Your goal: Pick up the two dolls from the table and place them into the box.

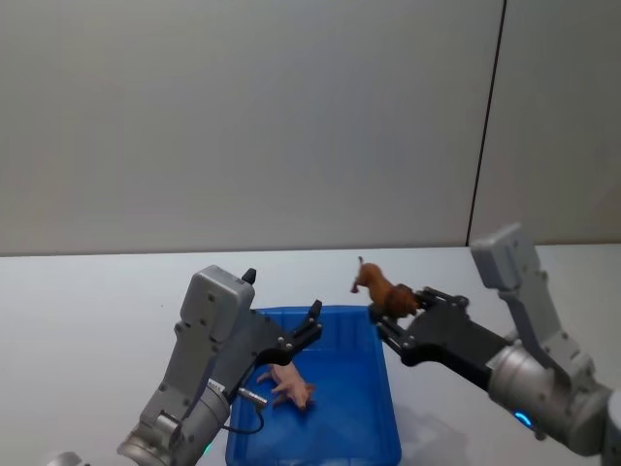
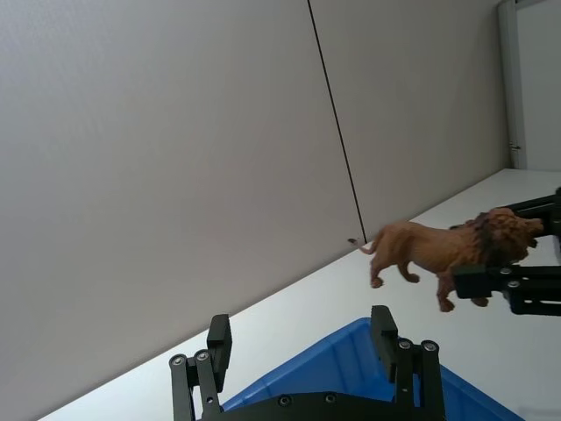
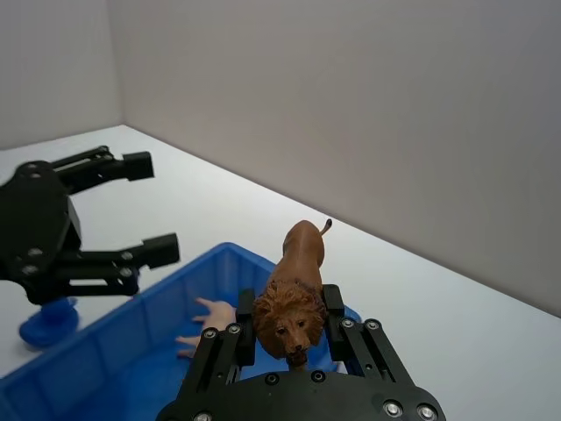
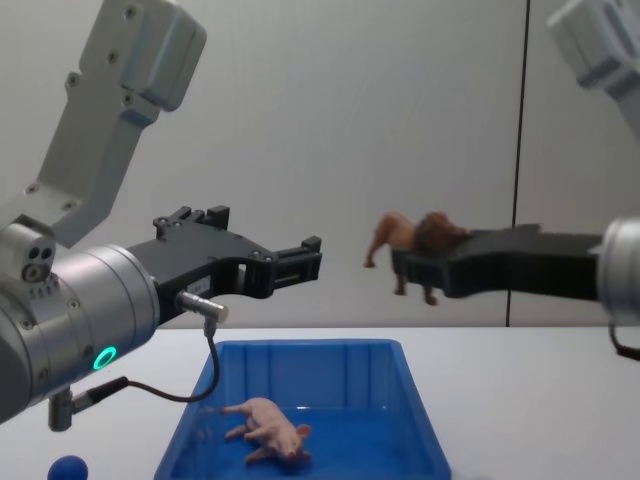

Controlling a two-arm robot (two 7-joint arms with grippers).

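Right end effector [image 1: 396, 309] is pinching the lion [image 1: 378, 283], seemingly above a far corner of the box [image 1: 391, 417] — centring lower before releasing is looking wise; left end effector [image 2: 300, 324] is hovering spread.

The place looks like a robotics lab or test room. A plain white table [image 1: 97, 291] stands against a bare grey wall [image 1: 243, 116] of flat panels, divided by one thin dark vertical seam [image 1: 485, 126]. The few things set out read as staged props: a bright blue plastic box [image 1: 344, 313], a pink toy pig [image 1: 289, 386] lying inside it and a small blue toy [image 4: 68, 468] near it. Above the box, a toy lion [image 1: 380, 287] is gripped in mid-air by the robot's right gripper [image 1: 396, 309].
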